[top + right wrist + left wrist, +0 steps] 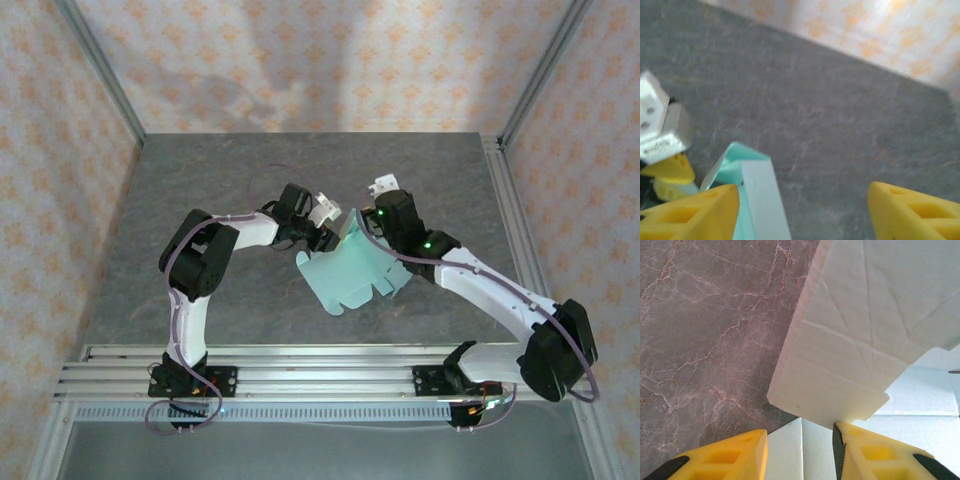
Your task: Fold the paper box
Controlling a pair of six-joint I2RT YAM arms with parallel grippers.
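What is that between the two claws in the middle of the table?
The paper box, a pale mint card sheet partly folded up, lies between the left gripper and the right gripper. The top external view shows this.

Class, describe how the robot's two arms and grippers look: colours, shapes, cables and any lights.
The left arm and right arm both have white links, bulky black joints and a thin purplish cable running alongside. The right arm carries small green lights. Gripper fingers are yellow wedges with recessed pockets and black ends.

Top external: high, rear, looking down. Wrist views: left close on paper box [855, 340], right mostly on bare table.
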